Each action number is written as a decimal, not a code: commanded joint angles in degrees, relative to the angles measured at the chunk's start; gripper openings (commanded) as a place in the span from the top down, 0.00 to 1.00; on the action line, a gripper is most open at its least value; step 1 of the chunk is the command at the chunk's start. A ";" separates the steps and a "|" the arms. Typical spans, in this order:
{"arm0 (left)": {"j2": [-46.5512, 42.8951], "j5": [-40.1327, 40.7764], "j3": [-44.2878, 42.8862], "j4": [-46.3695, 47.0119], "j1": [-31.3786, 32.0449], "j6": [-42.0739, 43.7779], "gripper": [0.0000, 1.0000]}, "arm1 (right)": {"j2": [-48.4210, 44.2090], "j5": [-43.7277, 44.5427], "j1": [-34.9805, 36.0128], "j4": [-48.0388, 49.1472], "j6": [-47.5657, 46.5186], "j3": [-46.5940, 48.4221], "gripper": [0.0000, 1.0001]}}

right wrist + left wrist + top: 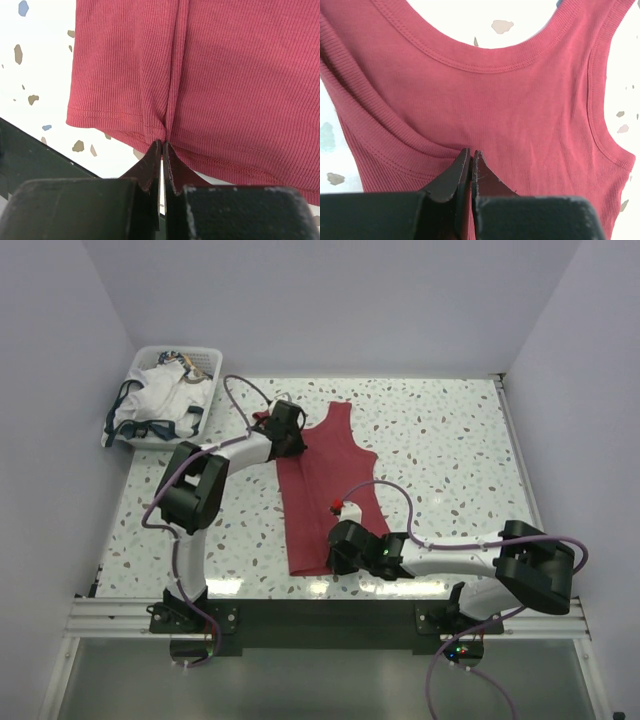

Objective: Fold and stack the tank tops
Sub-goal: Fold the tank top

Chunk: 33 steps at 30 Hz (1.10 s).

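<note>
Two tank tops are being shown in separate places. The dark red tank top (325, 480) is lying flat on the speckled table (440, 450) near its middle, with the neck pointing toward the far side and the hem toward the near edge (a long crease is running up from the hem in the right wrist view). Its cloth is being pinched at the bottom of the left armhole by the left gripper (471, 152), whose fingers are pressed together on a gathered ridge of fabric. Its hem is being pinched by the right gripper (162, 145), the fingers likewise closed tight on a small pleat at the stitched edge. The white tank top (160, 400) with navy trim is being held bundled in the white basket (160, 442) at the far left corner, well apart from the red one.
</note>
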<state>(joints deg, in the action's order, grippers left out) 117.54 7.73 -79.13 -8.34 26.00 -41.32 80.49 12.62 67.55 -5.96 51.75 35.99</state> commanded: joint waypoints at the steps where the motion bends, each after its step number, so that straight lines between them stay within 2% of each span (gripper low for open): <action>1: 0.50 0.27 -2.16 1.49 1.24 1.77 1.00 | -1.12 1.70 0.57 -0.02 1.69 -0.74 1.00; 8: 2.52 -0.17 -1.55 1.04 1.86 2.30 0.98 | -0.42 3.02 0.65 -1.07 2.48 -1.45 1.00; 11: 2.52 -0.17 -1.20 1.22 1.86 2.82 0.92 | -1.38 4.34 0.65 -2.48 2.48 -1.18 0.94; 14: 3.22 -0.34 -1.64 0.96 1.86 3.35 0.87 | -2.61 4.95 0.65 -4.15 2.13 -0.66 0.86; 15: 3.49 -0.43 -1.90 0.87 1.86 3.44 0.85 | -2.88 5.22 0.65 -5.02 2.04 -0.39 0.79; 18: 3.23 -0.52 -1.99 0.95 1.86 3.79 0.73 | -5.07 7.41 0.65 -8.80 1.34 0.83 0.65; 21: 2.61 -0.26 -2.16 1.04 1.86 4.58 0.66 | -8.67 10.57 0.83 -14.24 -0.32 3.37 0.56; 24: 2.44 -0.34 -2.96 0.69 1.86 5.28 0.62 | -11.31 13.64 1.35 -18.03 -2.78 6.62 0.55; 28: 2.96 -0.17 -3.57 0.16 1.43 5.90 0.61 | -8.25 13.22 1.45 -17.34 -9.02 12.25 0.56; 33: 4.19 -1.66 -4.19 -0.01 0.37 6.16 0.61 | 5.62 10.23 1.53 -11.72 -16.40 19.89 0.61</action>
<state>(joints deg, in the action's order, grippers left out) 120.40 6.17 -81.52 -8.05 27.44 -36.95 79.22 22.98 68.64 -20.60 41.89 51.88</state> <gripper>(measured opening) 0.388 0.400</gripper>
